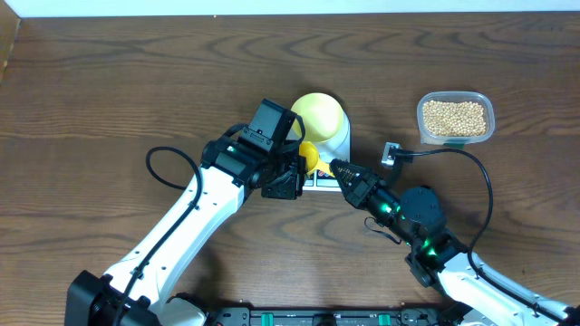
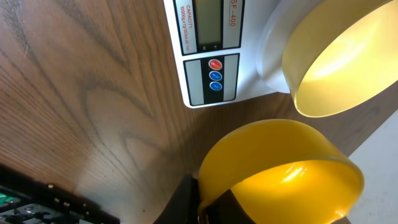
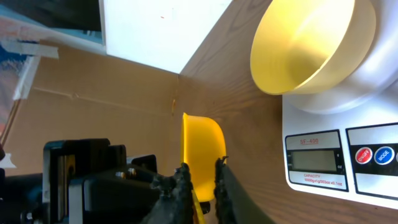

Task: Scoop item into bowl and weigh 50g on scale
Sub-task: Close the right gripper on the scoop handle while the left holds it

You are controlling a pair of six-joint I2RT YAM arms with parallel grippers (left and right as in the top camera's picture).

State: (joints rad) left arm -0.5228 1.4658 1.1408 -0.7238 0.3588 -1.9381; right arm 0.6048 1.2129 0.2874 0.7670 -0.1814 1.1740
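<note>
Nearest the robot's side of the scale [image 1: 341, 143], the two arms are reaching in over the wooden table [image 1: 109, 91], the left one from the scale's front left and the right one from its front right. The left gripper [image 1: 296, 170] is sitting at the scale's front left corner. Its jaws are clamped tight on the bright yellow scoop [image 2: 280, 171], which is hanging above the scale's front part. The right gripper [image 3: 200, 185] is sitting at that same scoop from the scale's front right. Its fingers [image 3: 180, 190] are standing narrowly apart on either side of the scoop's yellow edge, but I cannot tell whether they are actually pinching it.

Beneath the scoop, the scale is lying flat on the table. It is showing a grey display [image 2: 208, 22] and a column of one red and two blue buttons [image 2: 216, 74] along its front. Further back, the pale yellow bowl [image 1: 319, 116] is resting upright on the scale's platform and covering most of it. Farthest off, well to the right of the scale and about level with its back edge, the tan beans [image 1: 454, 117] are lying in a clear plastic tub [image 1: 489, 127], apart from both bowl and scoop.
</note>
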